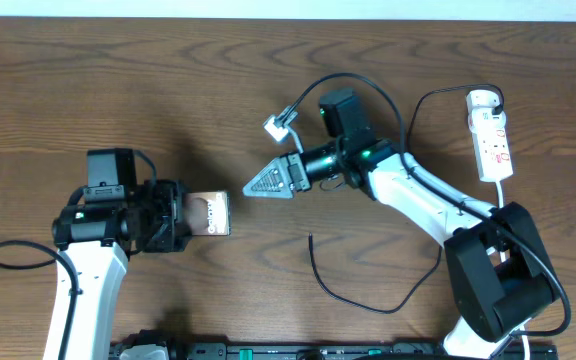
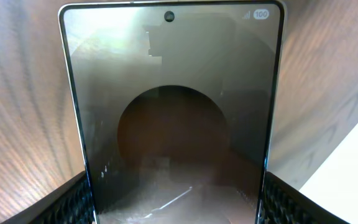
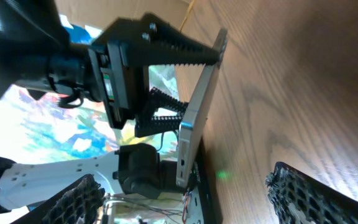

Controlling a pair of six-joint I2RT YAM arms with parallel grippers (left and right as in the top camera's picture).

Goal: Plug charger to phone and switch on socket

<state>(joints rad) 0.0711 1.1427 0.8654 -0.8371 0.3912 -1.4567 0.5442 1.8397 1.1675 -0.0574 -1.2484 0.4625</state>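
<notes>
Presenting step: left gripper clamps the phone by its edges. Right gripper gapes empty opposite. Next: right gripper takes hold of the phone; charger behind on the worktop; socket untouched.

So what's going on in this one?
The left gripper is clamped on the phone, holding it up off the table on its edge. The right gripper is open and empty, pointing toward the phone with a gap between them. The charger lies loose on the table near the right arm's base, not plugged into the phone. The socket sits at the far right, untouched.
</notes>
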